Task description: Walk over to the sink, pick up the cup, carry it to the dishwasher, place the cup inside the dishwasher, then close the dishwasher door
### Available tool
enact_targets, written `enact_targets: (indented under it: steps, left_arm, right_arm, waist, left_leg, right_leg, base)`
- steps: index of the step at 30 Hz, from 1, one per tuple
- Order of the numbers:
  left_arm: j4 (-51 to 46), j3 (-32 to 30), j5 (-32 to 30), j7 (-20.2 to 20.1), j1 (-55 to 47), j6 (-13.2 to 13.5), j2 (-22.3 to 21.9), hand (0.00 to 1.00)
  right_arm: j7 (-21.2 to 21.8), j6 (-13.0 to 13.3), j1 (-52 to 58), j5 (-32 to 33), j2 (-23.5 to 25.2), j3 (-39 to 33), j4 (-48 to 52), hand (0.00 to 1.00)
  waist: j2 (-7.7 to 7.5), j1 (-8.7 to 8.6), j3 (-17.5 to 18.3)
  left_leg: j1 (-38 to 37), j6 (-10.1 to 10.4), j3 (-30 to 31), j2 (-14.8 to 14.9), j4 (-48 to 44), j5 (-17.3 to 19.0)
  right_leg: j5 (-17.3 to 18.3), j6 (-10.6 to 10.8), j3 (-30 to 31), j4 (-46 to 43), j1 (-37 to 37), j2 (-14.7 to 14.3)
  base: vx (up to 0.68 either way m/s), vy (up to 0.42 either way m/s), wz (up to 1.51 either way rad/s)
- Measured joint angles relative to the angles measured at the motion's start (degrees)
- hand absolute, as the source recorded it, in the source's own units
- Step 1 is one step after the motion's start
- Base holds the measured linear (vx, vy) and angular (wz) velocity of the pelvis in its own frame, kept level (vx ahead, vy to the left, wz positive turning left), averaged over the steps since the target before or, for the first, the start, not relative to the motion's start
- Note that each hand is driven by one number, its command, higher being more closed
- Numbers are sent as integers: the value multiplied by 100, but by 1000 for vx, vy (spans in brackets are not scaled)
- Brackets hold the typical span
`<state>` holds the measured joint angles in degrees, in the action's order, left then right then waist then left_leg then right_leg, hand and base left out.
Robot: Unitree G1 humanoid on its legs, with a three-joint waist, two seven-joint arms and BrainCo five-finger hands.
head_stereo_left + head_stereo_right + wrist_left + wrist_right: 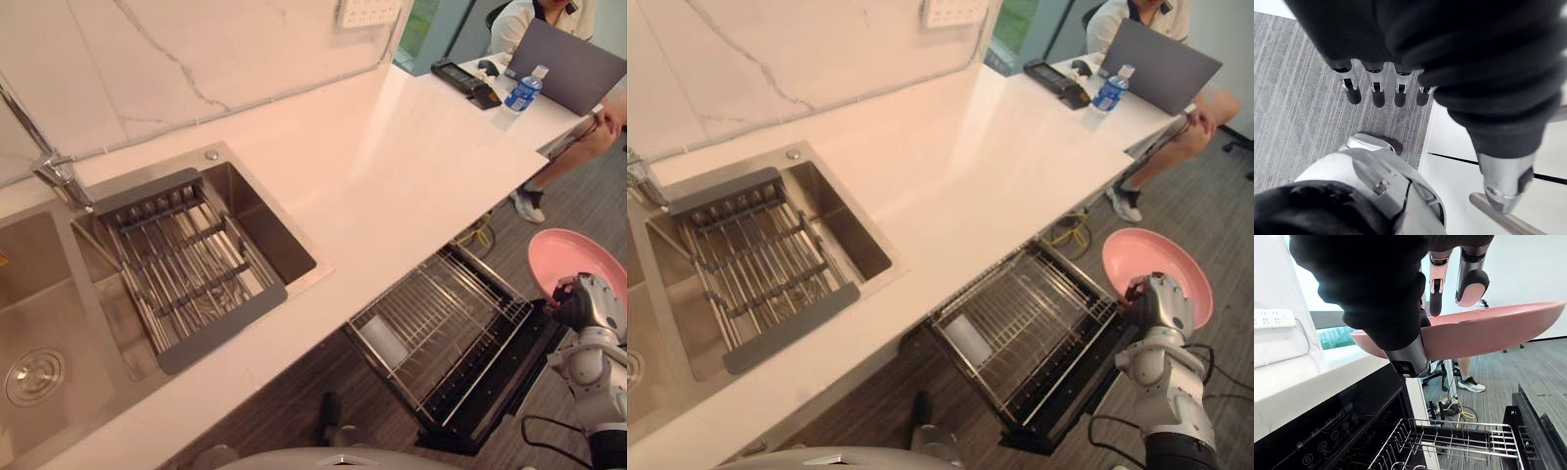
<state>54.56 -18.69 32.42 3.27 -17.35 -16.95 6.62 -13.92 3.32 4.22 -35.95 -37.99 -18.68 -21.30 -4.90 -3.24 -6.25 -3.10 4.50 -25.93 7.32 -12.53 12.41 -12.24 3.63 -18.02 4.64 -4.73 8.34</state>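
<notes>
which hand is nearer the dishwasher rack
Right. The right hand, holding a pink plate, is beside the pulled-out dishwasher rack; the left hand hangs open over the floor, away from it.

One pink plate (573, 257) at the right edge of the frame. One dishwasher rack (431, 318) at lower right. Two sink basins at left, a left basin (59, 313) and a right basin (274, 235), with one drain rack (186, 264) and one tap (54, 171). On the desk (392, 166), upper right: one bottle (523, 92), one laptop (573, 64). One person (588, 137).
</notes>
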Motion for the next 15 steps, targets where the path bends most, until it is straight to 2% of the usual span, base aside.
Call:
enact_targets:
  steps: [6,9,15]
  left_arm:
    - [5,85,-1,-8,-2,-17,-16,0]
    - [3,134,-2,-220,-1,-62,-7,0]
    - [-1,428,-17,-314,99,-90,3,0]
  right_arm:
    - [15,1,11,690,410,0,-40,100]
    - [90,25,-1,951,582,-1,-225,100]
    - [119,-4,-78,1406,737,3,-803,100]
  waist:
    - [44,48,-45]
    - [58,101,-58]
    - [251,190,-287]
  left_leg:
    - [0,-24,63,-81,92,-53]
    - [2,-31,96,-120,160,-78]
    - [124,-105,329,-228,165,-132]
  right_leg:
    - [40,-15,-25,38,-6,76]
    - [44,-9,-52,38,-15,109]
    - [5,89,-209,32,-16,216]
  base:
    - [-61,27,4]
    - [-45,15,7]
    - [-23,28,18]
